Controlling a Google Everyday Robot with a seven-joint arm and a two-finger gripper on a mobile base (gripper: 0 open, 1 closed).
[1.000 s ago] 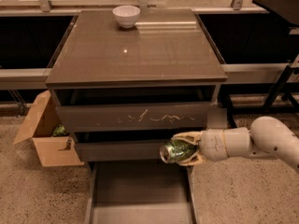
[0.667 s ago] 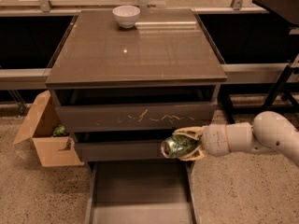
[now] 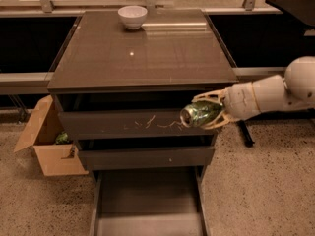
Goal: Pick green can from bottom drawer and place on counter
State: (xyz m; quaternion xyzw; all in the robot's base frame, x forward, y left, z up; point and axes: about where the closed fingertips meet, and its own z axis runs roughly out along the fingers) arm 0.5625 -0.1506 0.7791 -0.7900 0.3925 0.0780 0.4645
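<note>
My gripper (image 3: 205, 113) is shut on the green can (image 3: 199, 114) and holds it on its side, silver end toward the camera. It hangs in front of the scratched-front top drawer (image 3: 135, 124), at the cabinet's right front corner, just below the counter (image 3: 142, 48) edge. The arm (image 3: 266, 95) reaches in from the right. The bottom drawer (image 3: 147, 200) is pulled open below, its flat grey floor bare.
A white bowl (image 3: 132, 16) stands at the back of the counter. The middle drawer (image 3: 146, 157) is partly open. An open cardboard box (image 3: 47, 139) with something green in it sits on the floor to the left. A dark table leg (image 3: 244, 132) stands to the right.
The gripper has lifted the green can from the level of the middle drawer up to the top drawer's front, and the arm has risen with it.
</note>
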